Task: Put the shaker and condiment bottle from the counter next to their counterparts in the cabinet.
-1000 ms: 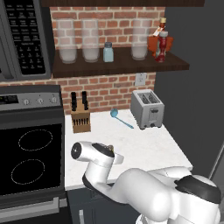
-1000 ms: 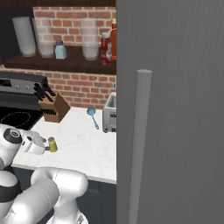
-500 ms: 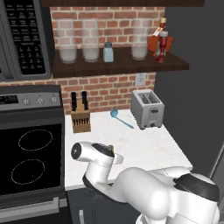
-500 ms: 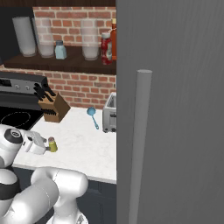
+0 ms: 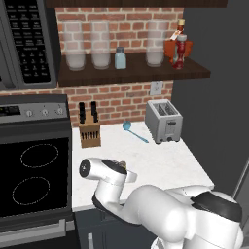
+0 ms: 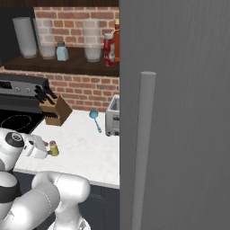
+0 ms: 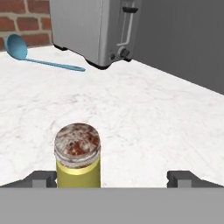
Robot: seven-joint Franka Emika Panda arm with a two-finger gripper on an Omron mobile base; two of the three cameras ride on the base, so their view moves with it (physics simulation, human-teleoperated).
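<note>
The yellow-green shaker [image 7: 78,156] with its grey cap stands upright on the white counter, between my gripper's [image 7: 113,179] open fingers and close to the left fingertip [image 7: 42,179]. From the right base view the shaker [image 6: 54,148] sits just in front of my low, level hand. The red condiment bottle [image 5: 180,51] stands at the right end of the dark wooden cabinet shelf [image 5: 136,73], beside the orange-red flask [image 5: 172,46]. The pale blue shaker [image 5: 120,57] stands among the glass jars.
A silver toaster [image 5: 164,120] and a blue ladle [image 5: 134,132] lie at the back of the counter, with a knife block [image 5: 89,129] to the left. The stove [image 5: 34,180] adjoins the counter's left edge. A tall grey panel [image 6: 175,112] blocks the right.
</note>
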